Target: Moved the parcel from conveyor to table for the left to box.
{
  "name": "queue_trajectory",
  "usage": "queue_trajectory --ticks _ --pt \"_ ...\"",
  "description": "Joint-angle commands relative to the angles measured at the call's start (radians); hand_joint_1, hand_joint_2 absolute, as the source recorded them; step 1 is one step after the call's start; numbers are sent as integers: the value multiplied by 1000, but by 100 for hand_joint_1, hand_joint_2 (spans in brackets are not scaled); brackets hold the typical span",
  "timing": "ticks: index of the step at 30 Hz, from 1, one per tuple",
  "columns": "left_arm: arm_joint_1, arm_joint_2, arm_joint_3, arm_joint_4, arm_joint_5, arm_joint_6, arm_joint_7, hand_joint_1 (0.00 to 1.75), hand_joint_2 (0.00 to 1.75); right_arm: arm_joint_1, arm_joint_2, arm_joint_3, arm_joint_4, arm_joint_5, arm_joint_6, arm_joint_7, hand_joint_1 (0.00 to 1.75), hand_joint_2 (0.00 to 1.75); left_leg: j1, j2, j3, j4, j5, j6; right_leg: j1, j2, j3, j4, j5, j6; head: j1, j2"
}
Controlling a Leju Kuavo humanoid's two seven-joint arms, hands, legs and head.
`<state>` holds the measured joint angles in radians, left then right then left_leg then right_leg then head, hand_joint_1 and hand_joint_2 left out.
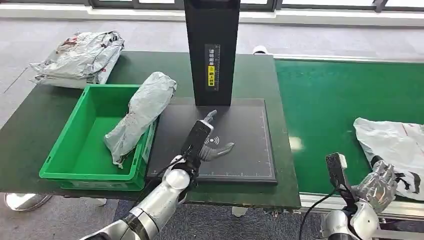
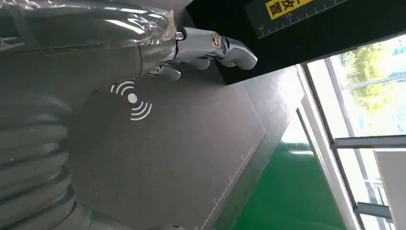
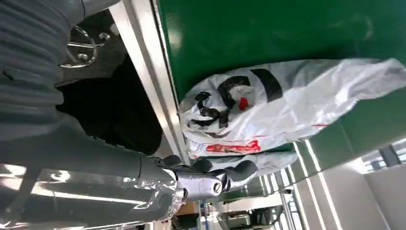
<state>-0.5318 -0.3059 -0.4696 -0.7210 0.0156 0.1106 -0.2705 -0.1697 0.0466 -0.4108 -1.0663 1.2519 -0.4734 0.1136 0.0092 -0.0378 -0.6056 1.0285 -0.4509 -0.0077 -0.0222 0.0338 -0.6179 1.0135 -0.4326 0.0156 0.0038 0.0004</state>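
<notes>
The parcel (image 1: 395, 145) lies flat on the green conveyor (image 1: 340, 100), at its near right, a white plastic mailer with black and red print. It looks soft, light and slippery: the film is creased and slack, so it will likely sag and fold when lifted, and a pinch on a loose corner could slip. A better hold is probably across the fuller middle, or a gathered fold at the near edge. The right hand (image 1: 376, 186) sits just beside that near edge, fingers loosely apart and holding nothing; whether a fingertip touches the film cannot be told. The left hand (image 1: 210, 145) hovers over the black scanner pad (image 1: 250, 135) on the table (image 1: 250, 75), fingers spread and empty. A grey parcel (image 1: 142, 112) leans across the rim of the green bin (image 1: 75, 150), and more bags (image 1: 80, 57) lie at the table's far left corner. The right wrist view shows the mailer's print and wrinkles close up, with a second layer or bag tucked under its edge, which the head view hides. The left wrist view shows the pad's signal mark (image 2: 131, 99) and the post's yellow label (image 2: 282, 5).
</notes>
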Motion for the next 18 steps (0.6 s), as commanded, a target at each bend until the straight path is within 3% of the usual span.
queue_trajectory --ticks 1,5,18 --pt "29 64 -1 -14 15 4 2 0 175 -160 -91 -50 401 48 -50 44 0 175 0 8 6 -4 -1 0 1 2 4 -4 1 -1 0 0" --pt "23 62 7 -20 20 7 -2 0 175 -239 -131 -52 531 66 -64 71 0 175 0 9 5 -3 0 1 1 1 4 -4 1 -2 0 0" --pt "17 55 10 -21 19 9 3 0 175 -260 -148 -62 576 57 -76 68 0 175 0 3 2 0 -1 0 0 0 1 -1 0 -1 0 0"
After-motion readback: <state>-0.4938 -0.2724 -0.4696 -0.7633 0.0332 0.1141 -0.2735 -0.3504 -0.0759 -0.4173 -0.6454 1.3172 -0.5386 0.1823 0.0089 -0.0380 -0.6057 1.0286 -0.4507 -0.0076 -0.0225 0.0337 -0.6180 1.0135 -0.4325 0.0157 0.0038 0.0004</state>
